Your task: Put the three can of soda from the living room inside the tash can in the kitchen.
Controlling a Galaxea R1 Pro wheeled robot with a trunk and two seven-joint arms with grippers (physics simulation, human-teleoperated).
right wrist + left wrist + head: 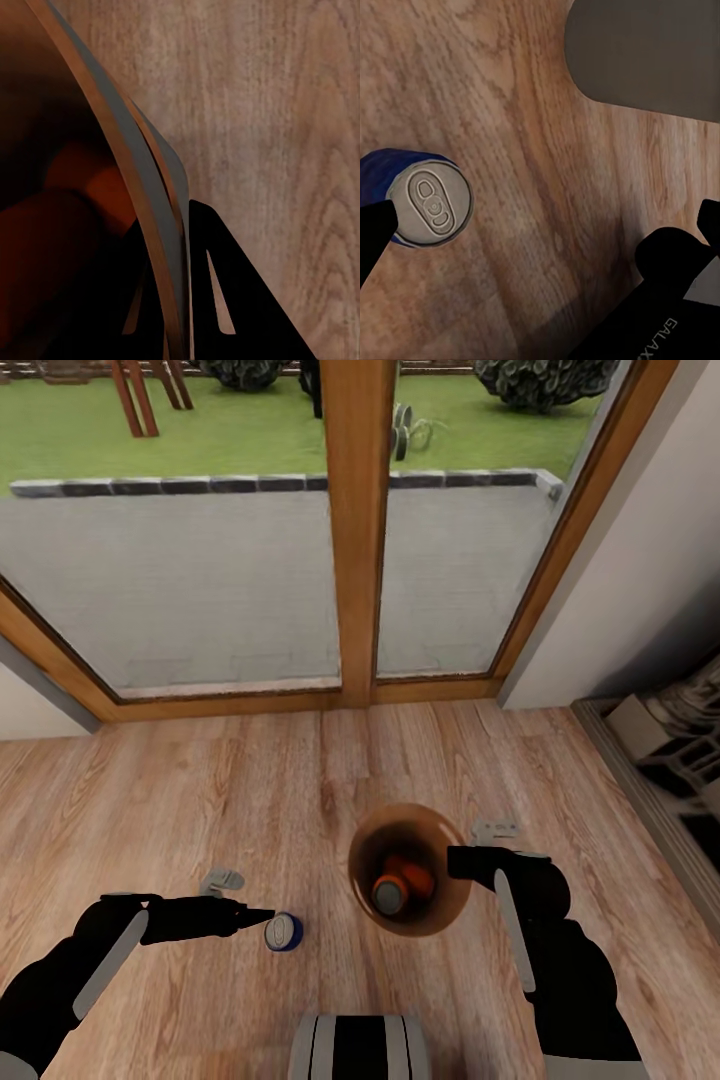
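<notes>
The tash can [440, 915], a round brown bucket, is over the plank floor in front of me. My right gripper [458, 860] is shut on its rim. In the right wrist view the thin wall [142, 187] runs between the fingers [225, 300]. Two orange cans of soda [405, 880] lie inside, one showing its grey top [388, 897]. The dark blue can [283, 932] is left of the bucket, below the tip of my left gripper [262, 918]. In the left wrist view this gripper [521, 232] is open, and the blue can [429, 202] is below the fingertips. The can rests on the floor.
A glass door with a wooden frame [357, 540] is ahead, with a patio and lawn beyond it. A white wall [640, 580] and a dark low shelf [660, 760] stand at the right. Two small grey plates [222, 880] [496, 827] are parts of my grippers. My base [358, 1048] is at the bottom.
</notes>
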